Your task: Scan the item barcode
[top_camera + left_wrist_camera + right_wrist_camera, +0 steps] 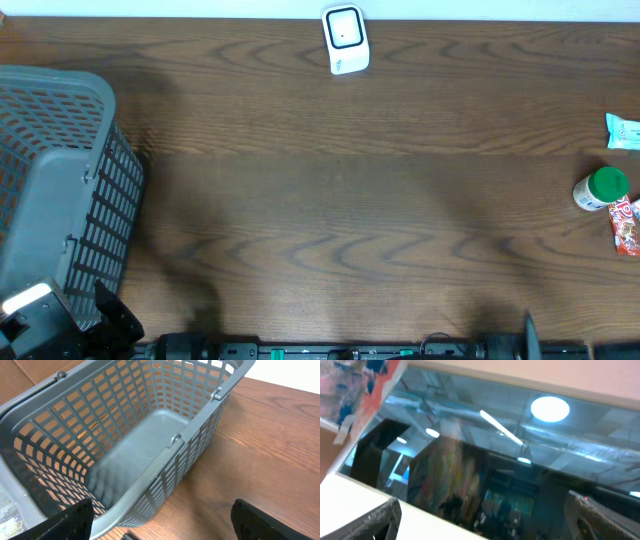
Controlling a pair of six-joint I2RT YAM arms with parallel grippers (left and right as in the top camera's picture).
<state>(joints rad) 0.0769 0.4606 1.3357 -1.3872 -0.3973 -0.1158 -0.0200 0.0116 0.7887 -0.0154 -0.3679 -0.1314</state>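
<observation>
Seeing bottle at far right edge, nearest my right gripper, spread, empty; left gripper, also spread, by basket.

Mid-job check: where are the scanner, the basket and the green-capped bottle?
scanner (345, 40), overhead view, its front face.
basket (112, 215), overhead view, right mesh wall.
green-capped bottle (606, 185), overhead view, the green cap.

- White barcode scanner, dark window on top, standing at the far edge, centre.
- Green-capped bottle, red packet just beside, pale blue packet near, far right.
</observation>
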